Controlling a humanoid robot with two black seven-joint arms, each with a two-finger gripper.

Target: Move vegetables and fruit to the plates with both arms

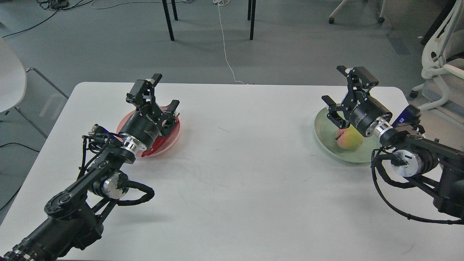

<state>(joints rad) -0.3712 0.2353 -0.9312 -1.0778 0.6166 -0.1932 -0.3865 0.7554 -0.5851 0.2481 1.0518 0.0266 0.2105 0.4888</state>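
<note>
The pale pink plate (124, 122) sits at the table's left. The red chili pepper (151, 149) lies on it, partly covered by my left wrist; the eggplant is hidden behind that arm. My left gripper (165, 92) is open and empty above the plate's far side. The sage green plate (322, 127) sits at the right with the yellow-pink peach (349, 140) on it. The pomegranate is hidden behind my right arm. My right gripper (334, 85) is open and empty above the green plate's far edge.
The white table (235, 181) spans the view. A white chair (11, 79) stands off its left edge and a white office chair (438, 61) off its right. Black furniture legs (168, 21) and a white cable (224, 43) are on the floor behind.
</note>
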